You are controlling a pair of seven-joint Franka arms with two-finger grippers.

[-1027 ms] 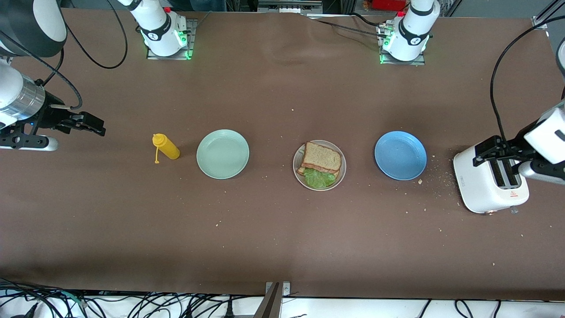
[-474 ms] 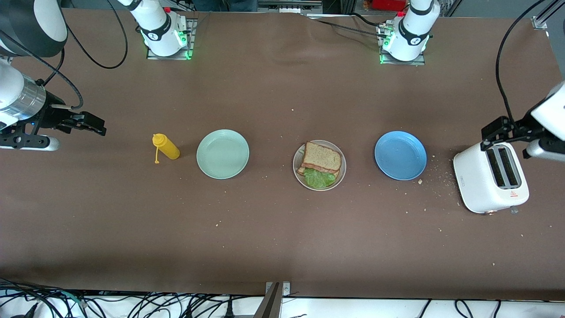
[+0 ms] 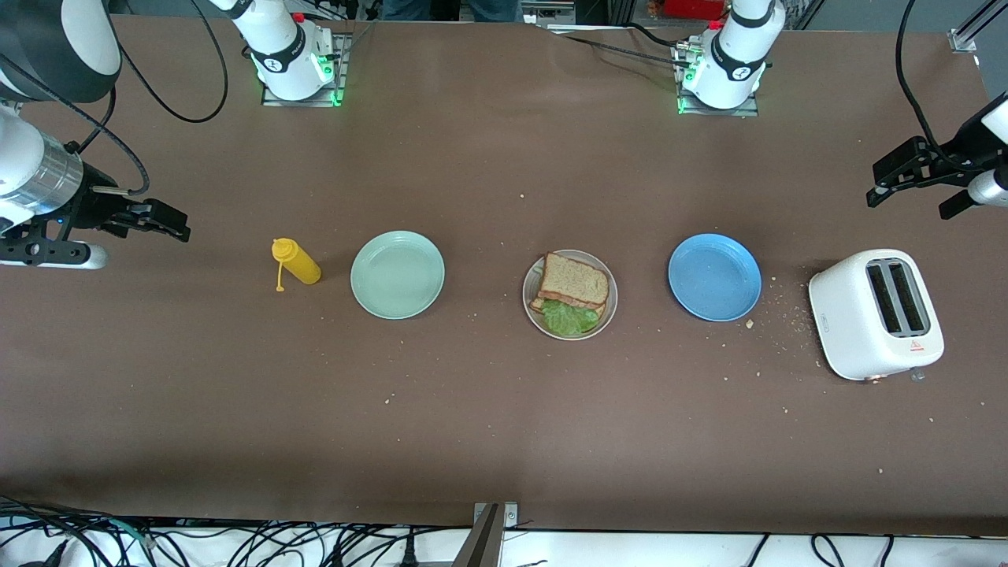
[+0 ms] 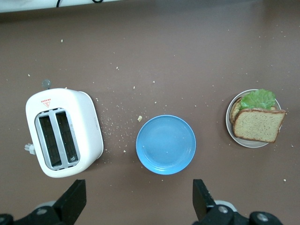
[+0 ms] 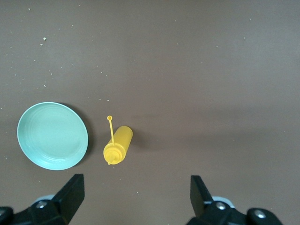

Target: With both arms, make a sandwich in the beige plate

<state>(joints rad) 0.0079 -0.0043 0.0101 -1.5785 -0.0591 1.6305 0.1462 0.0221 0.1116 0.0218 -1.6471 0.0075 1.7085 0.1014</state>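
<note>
The left hand [image 3: 894, 183] is held with fingers [image 4: 72, 200] spread and empty above the worktop [image 3: 504, 425] at the left arm's end, near the white toaster [image 3: 876, 313]. The right hand [image 3: 169, 224] is likewise spread and empty over the right arm's end, near the yellow bottle [image 3: 295, 262]. The sandwich [image 3: 572, 293] is seen lying on the beige plate [image 3: 607, 313], between the mint-green plate [image 3: 397, 274] and the blue plate [image 3: 714, 276].
</note>
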